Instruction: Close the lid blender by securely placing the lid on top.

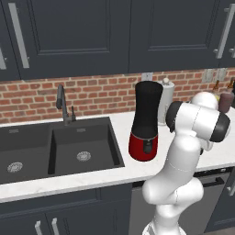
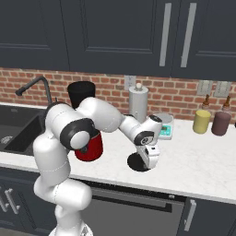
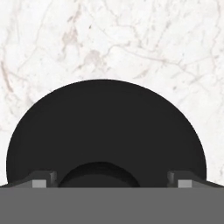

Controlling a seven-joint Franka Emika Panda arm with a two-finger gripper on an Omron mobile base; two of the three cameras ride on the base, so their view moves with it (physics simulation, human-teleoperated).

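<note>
Nearby, the white cylinder stands behind the lid, beneath the spread end effector.

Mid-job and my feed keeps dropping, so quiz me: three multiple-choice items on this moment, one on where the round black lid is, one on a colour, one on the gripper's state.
1. Where is the small round black lid?
A. On the black blender jar
B. Flat on the white marble counter, below the gripper
C. In the dark sink

2. What colour is the rounded base of the tall black-jarred blender?
A. Glossy red
B. White
C. Yellow

3. How does the two-finger gripper stand?
A. Shut on the lid
B. Shut on nothing
C. Open, fingers wide to either side of the lid's raised centre knob

Answers:
1. B: the hand view looks straight down on the lid lying on marble.
2. A: the left base view shows a red base under the black jar.
3. C: the hand view shows the fingertips far apart, the knob between them.
</note>
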